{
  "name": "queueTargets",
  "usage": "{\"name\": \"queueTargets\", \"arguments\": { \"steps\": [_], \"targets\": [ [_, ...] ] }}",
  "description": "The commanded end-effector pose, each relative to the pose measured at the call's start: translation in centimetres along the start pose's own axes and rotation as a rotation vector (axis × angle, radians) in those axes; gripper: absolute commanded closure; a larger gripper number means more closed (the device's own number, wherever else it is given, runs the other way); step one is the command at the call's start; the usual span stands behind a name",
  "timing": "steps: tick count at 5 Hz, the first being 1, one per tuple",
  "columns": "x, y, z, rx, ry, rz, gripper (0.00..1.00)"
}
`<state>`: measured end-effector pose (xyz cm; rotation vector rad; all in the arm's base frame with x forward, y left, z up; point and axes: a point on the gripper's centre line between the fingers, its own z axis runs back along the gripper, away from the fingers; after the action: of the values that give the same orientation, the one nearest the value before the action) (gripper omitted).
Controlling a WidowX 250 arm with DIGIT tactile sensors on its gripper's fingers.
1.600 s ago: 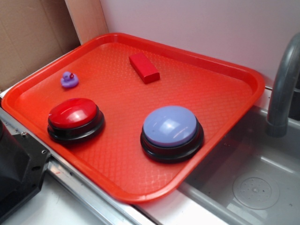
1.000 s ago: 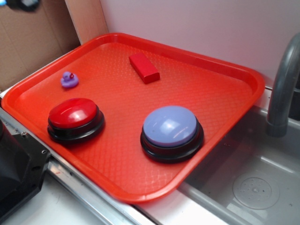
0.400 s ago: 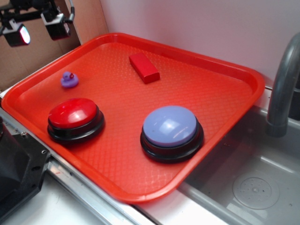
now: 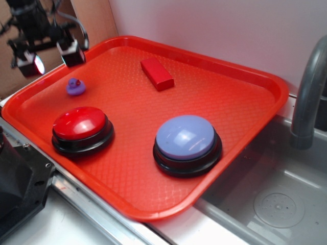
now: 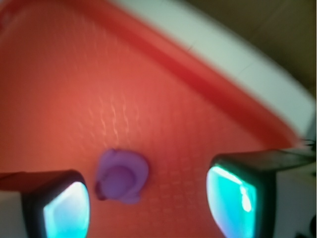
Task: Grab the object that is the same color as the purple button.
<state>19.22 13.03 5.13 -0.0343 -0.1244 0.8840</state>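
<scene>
The tiny purple rubber duck (image 5: 121, 177) sits on the red plastic tray (image 4: 214, 92), near its left edge. We see our gripper (image 4: 51, 57) above it, jaws spread apart and empty; in the wrist view the duck lies between them, nearer the left-hand pad.

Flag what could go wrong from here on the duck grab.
1. In the wrist view the purple duck sits close to one finger, not centred between the open fingers, so closing may knock it aside.
2. The gripper hangs near the tray's rim; descending could clip it.
3. The duck is tiny and rounded, so it may squirt out of the pinch.
</scene>
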Motion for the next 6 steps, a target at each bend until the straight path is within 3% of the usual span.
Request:
{"name": "queueTargets", "arguments": {
  "steps": [1,2,3,4,5,6],
  "targets": [
    [-0.3,-1.8,-2.6,-0.073,0.008,-0.090,0.00],
    [-0.5,-1.7,-2.5,-0.018,-0.006,-0.087,0.00],
    [-1.0,-1.1,-2.0,0.025,0.000,-0.082,1.00],
    [-1.7,-0.6,0.2,0.044,0.039,-0.145,1.00],
    [-3.5,-1.1,5.2,-0.001,-0.012,-0.293,1.00],
    [-5.9,-4.0,10.1,-0.009,-0.071,-0.440,1.00]
  ]
}}
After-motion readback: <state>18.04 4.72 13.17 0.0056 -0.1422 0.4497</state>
